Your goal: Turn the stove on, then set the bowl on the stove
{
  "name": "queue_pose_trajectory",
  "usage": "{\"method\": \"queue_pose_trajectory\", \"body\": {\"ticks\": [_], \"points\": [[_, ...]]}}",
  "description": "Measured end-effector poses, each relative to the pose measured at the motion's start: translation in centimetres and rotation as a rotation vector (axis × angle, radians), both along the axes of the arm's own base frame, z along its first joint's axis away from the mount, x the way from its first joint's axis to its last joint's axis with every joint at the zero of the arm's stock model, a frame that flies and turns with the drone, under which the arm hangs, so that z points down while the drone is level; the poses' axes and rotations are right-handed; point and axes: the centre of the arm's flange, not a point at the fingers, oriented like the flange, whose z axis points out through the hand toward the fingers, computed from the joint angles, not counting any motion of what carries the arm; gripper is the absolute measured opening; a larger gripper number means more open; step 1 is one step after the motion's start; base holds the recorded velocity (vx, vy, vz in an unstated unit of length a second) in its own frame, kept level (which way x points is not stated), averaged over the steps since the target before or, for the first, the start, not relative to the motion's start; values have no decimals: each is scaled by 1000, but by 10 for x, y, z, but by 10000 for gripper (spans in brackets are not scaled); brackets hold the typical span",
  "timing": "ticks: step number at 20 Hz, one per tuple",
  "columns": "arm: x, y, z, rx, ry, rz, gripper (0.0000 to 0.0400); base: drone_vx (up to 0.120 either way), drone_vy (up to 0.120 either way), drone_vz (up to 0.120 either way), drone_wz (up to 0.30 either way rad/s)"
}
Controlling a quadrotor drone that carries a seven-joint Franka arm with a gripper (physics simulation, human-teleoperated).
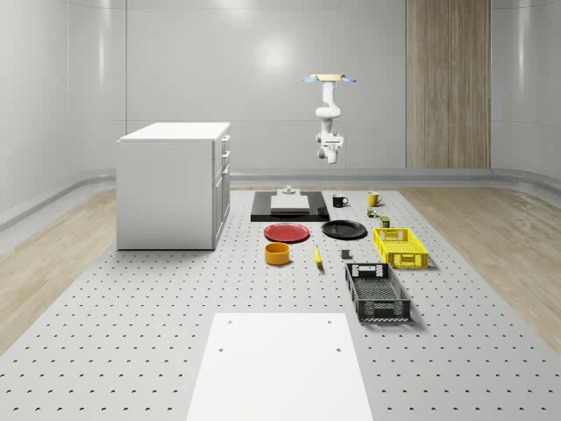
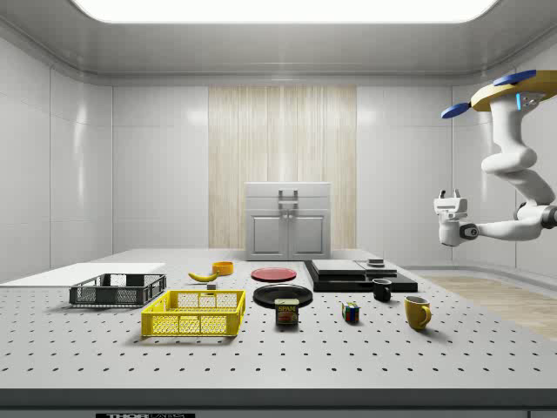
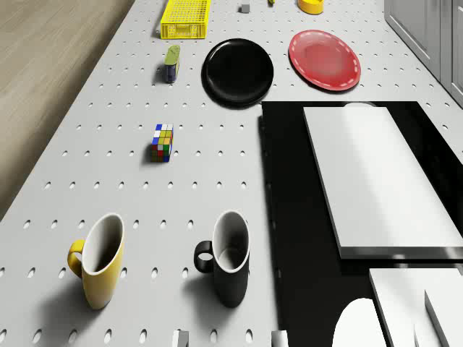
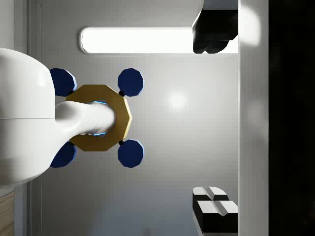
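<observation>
Hovering in the air off the stove's end of the table, at the side view's right, the drone (image 2: 513,87) carries its white arm bent below it, and nothing touches the gripper (image 2: 450,194). The gripper points upward, and in the wrist view its two dark fingers (image 4: 214,34) stand spread wide, with nothing between them and the drone's underside beyond them. Item, stove (image 1: 289,207): a flat black slab on the perforated table (image 1: 131,351), carrying a white rectangular block, next to the white cabinet (image 1: 171,184). Item, bowl (image 1: 278,253): orange-yellow, upright on the table, just beside the red plate (image 1: 287,232) and apart from the stove, on the near side in the whole-scene view. Item, black plate (image 1: 344,230): beside the red one. Item, black mug (image 3: 230,256) and yellow mug (image 3: 100,260): upright, side by side, the black one nearer the stove's edge. Item, colour cube (image 3: 163,142) and a small can (image 3: 171,63): between the mugs and the yellow crate (image 1: 400,247). Item, black crate (image 1: 377,292): near the yellow one, towards the whole-scene view's bottom. Item, banana (image 2: 203,276): lying near the bowl. Item, white board (image 1: 280,368): flat at the table's near end.
</observation>
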Motion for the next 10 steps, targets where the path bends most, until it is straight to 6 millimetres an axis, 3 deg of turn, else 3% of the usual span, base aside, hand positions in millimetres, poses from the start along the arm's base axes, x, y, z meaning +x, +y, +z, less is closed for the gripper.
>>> {"method": "queue_pose_trajectory", "body": {"ticks": [7, 10], "points": [[-3, 0, 50, 0, -6, 0, 400, 6, -6, 0, 0], [-2, 0, 66, 0, -8, 0, 400, 120, -120, 0, 0]]}}
